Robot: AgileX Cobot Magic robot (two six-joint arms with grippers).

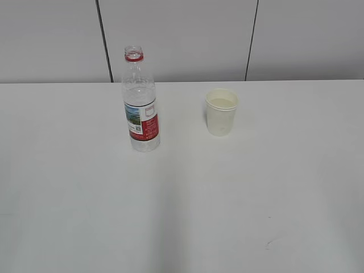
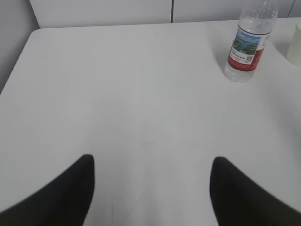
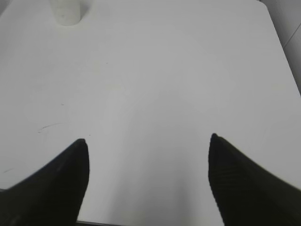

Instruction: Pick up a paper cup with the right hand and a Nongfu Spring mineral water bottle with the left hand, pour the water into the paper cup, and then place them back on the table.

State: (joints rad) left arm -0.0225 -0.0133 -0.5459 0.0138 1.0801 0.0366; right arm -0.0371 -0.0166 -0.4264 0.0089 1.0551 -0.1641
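Note:
The Nongfu Spring bottle (image 1: 140, 102) stands upright and uncapped on the white table (image 1: 182, 199), left of centre; it also shows at the upper right of the left wrist view (image 2: 247, 44). The paper cup (image 1: 221, 111) stands upright to its right, apart from it; its base shows at the top left of the right wrist view (image 3: 66, 12) and its edge at the right border of the left wrist view (image 2: 295, 44). My left gripper (image 2: 151, 162) is open and empty, well short of the bottle. My right gripper (image 3: 148, 141) is open and empty, well short of the cup. Neither arm shows in the exterior view.
A grey panelled wall (image 1: 182, 34) runs behind the table's far edge. A small dark scuff (image 1: 268, 243) marks the tabletop at the front right, also seen in the right wrist view (image 3: 49, 126). The table's right edge (image 3: 282, 42) lies near the right gripper.

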